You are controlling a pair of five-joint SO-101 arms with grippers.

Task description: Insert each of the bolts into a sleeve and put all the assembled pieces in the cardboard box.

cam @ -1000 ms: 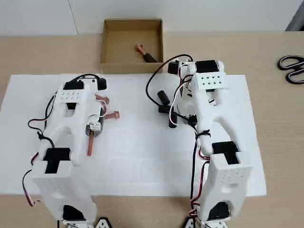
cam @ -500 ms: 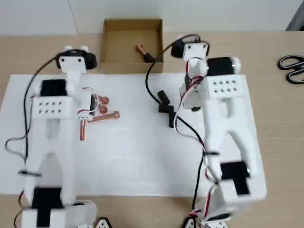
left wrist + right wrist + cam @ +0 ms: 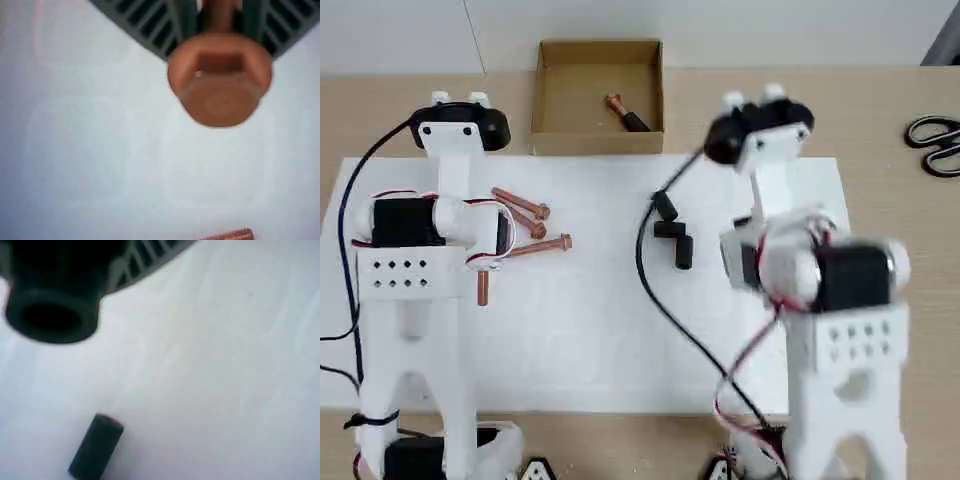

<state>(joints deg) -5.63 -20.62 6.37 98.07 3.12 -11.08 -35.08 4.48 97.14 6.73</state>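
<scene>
L gripper (image 3: 220, 11) clamped on copper bolt (image 3: 220, 85), R gripper (image 3: 65, 267) clamped on black sleeve (image 3: 50, 317), both over white mat (image 3: 75, 150).

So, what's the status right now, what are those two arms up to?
Left jaws shut on a bolt, right jaws on a sleeve. One assembled piece in the cardboard box. Loose sleeves on the mat between them.

Your left arm (image 3: 415, 250) stands lifted high, wrist bent so its gripper (image 3: 220, 12) points straight down, fingers (image 3: 145, 20) clamped on a bolt (image 3: 220, 85). Your right arm (image 3: 830, 290) is raised likewise, its gripper (image 3: 65, 265) closed around a sleeve (image 3: 50, 315).
</scene>
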